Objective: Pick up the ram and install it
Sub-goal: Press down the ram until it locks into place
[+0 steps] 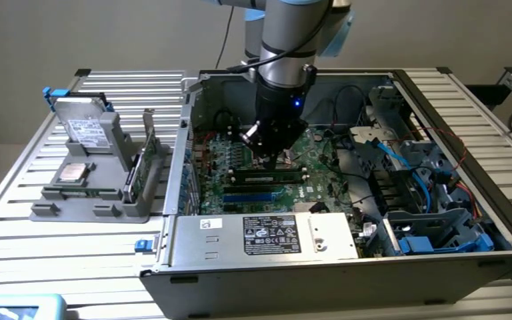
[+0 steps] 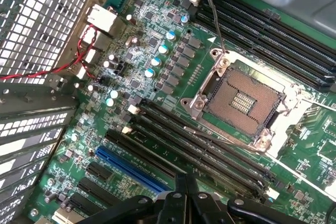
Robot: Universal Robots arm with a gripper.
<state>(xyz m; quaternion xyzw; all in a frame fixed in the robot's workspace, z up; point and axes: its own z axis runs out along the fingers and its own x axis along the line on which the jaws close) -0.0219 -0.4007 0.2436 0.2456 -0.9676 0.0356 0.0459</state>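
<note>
The gripper (image 1: 274,155) hangs inside the open computer case (image 1: 505,220), low over the motherboard (image 1: 319,160), with its fingers (image 2: 185,190) pressed together and nothing visibly between them. Just below its tip in the exterior view, toward the power supply (image 1: 265,235), the ram (image 1: 269,179) lies along one of the memory slots (image 2: 199,145), a thin green stick with dark chips sitting level with the board rather than tilted, which suggests it is seated. Closed fingers suit pushing down on the stick's top edge better than an open pair would, and their place right above the ram fits that reading, though whether they touch it cannot be told. In the wrist view the fingertips point at the slot bank beside the bare CPU socket (image 2: 244,98), and the blue expansion slot (image 2: 131,167) runs on the slots' far side from that socket. Outside the case, on the exterior view's left, a grey parts stand (image 1: 87,200) holds a hard drive (image 1: 87,127) upright, within the arm's reach.
</note>
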